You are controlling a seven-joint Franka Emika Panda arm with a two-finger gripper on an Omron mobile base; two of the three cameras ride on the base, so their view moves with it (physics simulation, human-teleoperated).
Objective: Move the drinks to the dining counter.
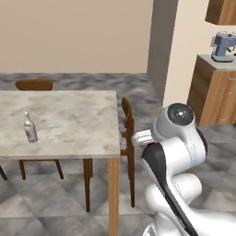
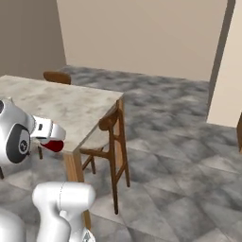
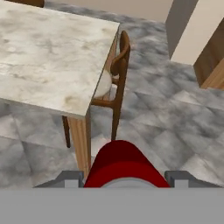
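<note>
My gripper [image 3: 123,177] is shut on the small red can [image 3: 124,168], which rises between the two fingertips in the hand view. The can [image 2: 54,145] also hangs under my hand [image 2: 47,130], just off the near corner of the dining counter [image 2: 61,101] and at about the height of its top. A slim bottle with a whitish neck [image 1: 30,127] stands upright on the marble top [image 1: 69,120] towards its left side. The counter's corner [image 3: 48,52] lies ahead and to the left of the can. The orange-juice bottle is out of view.
A wooden chair [image 1: 128,124] [image 2: 112,125] [image 3: 119,61] is tucked against the counter's end, close to my hand. Another chair [image 1: 33,84] stands at the far side. A coffee machine [image 1: 223,46] sits on a wooden cabinet [image 1: 214,92] at the right.
</note>
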